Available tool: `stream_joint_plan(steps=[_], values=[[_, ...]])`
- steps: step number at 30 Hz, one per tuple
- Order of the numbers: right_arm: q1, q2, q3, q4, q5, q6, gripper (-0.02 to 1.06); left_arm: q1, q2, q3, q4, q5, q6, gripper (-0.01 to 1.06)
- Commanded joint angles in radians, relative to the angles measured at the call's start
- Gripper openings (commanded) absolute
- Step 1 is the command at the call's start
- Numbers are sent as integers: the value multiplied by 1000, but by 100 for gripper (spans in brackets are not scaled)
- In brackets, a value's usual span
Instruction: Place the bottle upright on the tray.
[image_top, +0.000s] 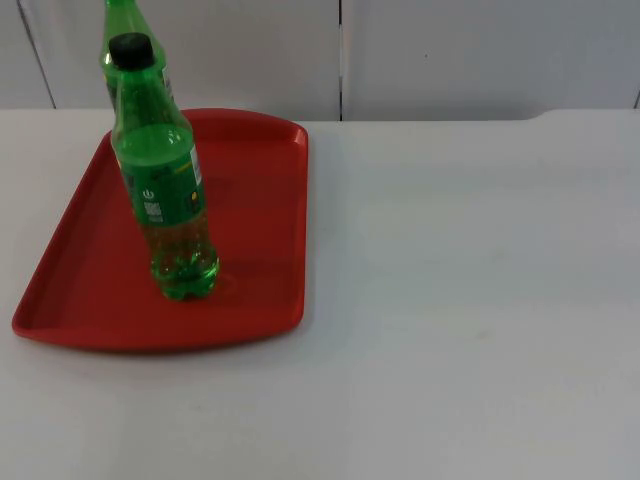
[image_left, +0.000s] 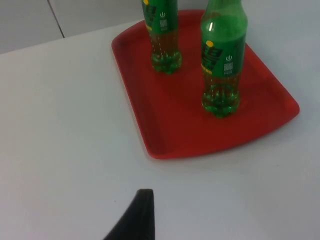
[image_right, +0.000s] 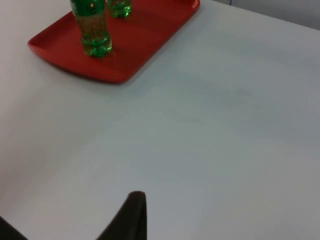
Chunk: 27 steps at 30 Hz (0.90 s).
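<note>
A green bottle (image_top: 165, 190) with a black cap is standing upright on the red tray (image_top: 250, 200), toward the tray's front half in the top view, with its base resting on the tray floor. A second green bottle (image_top: 118, 20) is standing directly behind it. The front bottle is hiding most of that second bottle's body, and the picture's upper edge is cutting off its neck, so its cap and base cannot be made out there.

The left wrist view is showing what the top view is hiding: both bottle bases are sitting on the tray floor, well apart from each other and inside the rim. In that view the frame is cutting both bottles off above their labels, so no cap is showing. The right wrist view is catching the tray from farther off, with the two bottles cropped even lower. The printing on the labels is too small to read.

The tray is lying on the white table (image_top: 450, 300), its far end close to the grey wall (image_top: 480, 50).

The left gripper (image_left: 137, 215) is hanging above bare table just short of the tray. The right gripper (image_right: 127, 217) is hanging over the table well away from the tray. Each is showing a single black tip; the right gripper is open, but whether the left one is apart or together cannot be told. Neither is touching a bottle.
</note>
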Motion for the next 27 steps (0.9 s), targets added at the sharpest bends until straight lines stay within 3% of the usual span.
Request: stream_joint_plan(steps=[1, 14, 27], values=[[-29, -3, 4, 3, -12, 0, 105, -7, -4, 4, 6, -3, -6, 105], [-320, -3, 4, 4, -14, 8, 105, -7, -4, 4, 6, -3, -6, 105], [-525, -3, 4, 4, -14, 8, 105, -7, -4, 4, 6, -3, -6, 105]])
